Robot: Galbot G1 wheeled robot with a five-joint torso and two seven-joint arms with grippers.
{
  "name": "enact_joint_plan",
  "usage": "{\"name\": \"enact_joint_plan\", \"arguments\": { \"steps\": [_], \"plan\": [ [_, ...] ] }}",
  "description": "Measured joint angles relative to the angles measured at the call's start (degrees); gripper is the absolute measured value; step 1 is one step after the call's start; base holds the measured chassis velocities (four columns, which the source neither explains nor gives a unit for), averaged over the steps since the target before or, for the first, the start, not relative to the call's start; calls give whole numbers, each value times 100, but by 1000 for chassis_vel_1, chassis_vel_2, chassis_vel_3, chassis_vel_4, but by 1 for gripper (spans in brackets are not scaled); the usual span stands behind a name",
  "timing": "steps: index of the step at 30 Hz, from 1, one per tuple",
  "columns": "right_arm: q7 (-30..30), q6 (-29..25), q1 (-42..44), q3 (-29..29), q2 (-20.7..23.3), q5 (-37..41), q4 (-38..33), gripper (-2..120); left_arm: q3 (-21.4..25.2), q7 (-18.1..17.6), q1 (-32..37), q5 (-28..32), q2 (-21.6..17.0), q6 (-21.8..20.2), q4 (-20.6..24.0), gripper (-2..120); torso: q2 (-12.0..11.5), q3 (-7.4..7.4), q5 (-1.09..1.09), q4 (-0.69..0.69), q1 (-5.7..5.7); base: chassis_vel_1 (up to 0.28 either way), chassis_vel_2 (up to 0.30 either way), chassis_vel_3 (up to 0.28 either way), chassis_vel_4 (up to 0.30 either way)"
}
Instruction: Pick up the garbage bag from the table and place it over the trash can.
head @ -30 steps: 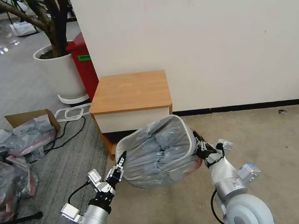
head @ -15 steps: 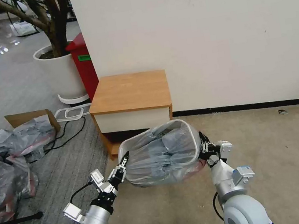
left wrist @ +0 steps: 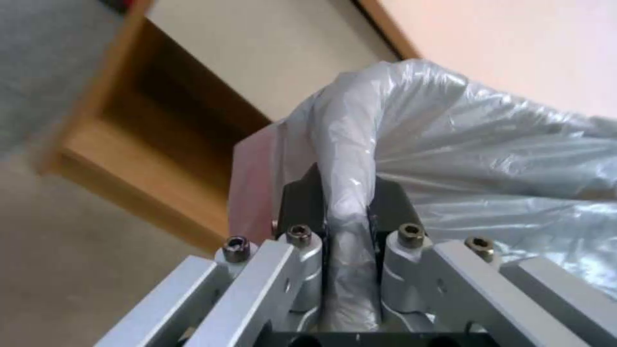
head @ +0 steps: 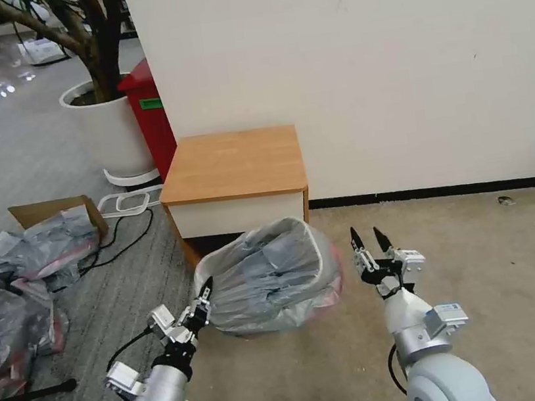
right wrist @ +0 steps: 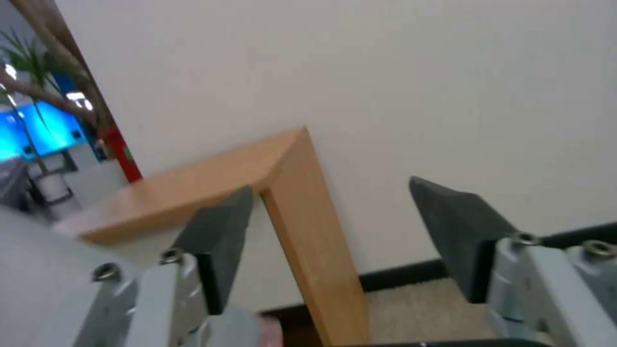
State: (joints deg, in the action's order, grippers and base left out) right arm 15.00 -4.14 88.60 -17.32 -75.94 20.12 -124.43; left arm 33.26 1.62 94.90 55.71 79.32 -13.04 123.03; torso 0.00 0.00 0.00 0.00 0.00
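Garbage bag [head: 272, 279], crinkled translucent grey plastic with a pink-red rim, is stretched over the small cream-white rectangular trash can [head: 315, 245], which tips toward the lower left of the head view in front of the small light-brown wooden table [head: 232, 163] with a white drawer front. The left gripper [head: 203, 298], at the lower left of the bin, is clamped on the bagged rim; the left wrist view shows the film-covered rim [left wrist: 347, 202] pinched between both dark pads. The right gripper [head: 368, 243] stands just right of the bin in the lower centre of the frame, its pointed fingers [right wrist: 450, 226] spread apart, holding nothing and clear of the plastic. Lining looks essentially done, so the step in hand appears to be setting the bin down. Next, the left gripper probably needs to keep its hold without dragging the thin film off and lower the tilted bin upright.
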Motion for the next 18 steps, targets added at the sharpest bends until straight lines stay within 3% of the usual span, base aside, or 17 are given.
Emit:
{"name": "enact_joint_plan", "arguments": {
  "steps": [4,6,8,9,13,15,18],
  "plan": [
    [-325,-55,-7,57,226,120,-478,86,-213,-354,29,-1391,-112,101,38,7,0,0,0,0,0,0,0,0,0],
    [-445,-44,-28,129,378,-22,-566,90,-276,-379,47,-1741,-182,158,38,7,0,0,0,0,0,0,0,0,0],
    [-744,-11,-71,239,712,-615,-651,82,-374,-421,86,-2482,-299,239,53,7,0,0,1,0,0,0,0,0,0],
    [-744,-11,-71,239,712,-615,-651,82,-374,-421,86,-2482,-299,239,53,7,0,0,1,0,0,0,0,0,0],
    [-1431,150,-351,374,1374,-1929,-683,65,-580,-650,152,-3570,-315,255,232,7,0,0,2,0,0,0,0,0,0],
    [-1587,234,-457,414,1517,-2187,-683,61,-653,-682,170,-3744,-290,244,283,7,0,0,2,1,0,0,0,0,0],
    [-2534,761,-779,554,1898,-2983,-767,45,-896,-717,230,-4530,-194,248,397,7,0,0,1,0,0,0,0,0,0]
  ]
}}
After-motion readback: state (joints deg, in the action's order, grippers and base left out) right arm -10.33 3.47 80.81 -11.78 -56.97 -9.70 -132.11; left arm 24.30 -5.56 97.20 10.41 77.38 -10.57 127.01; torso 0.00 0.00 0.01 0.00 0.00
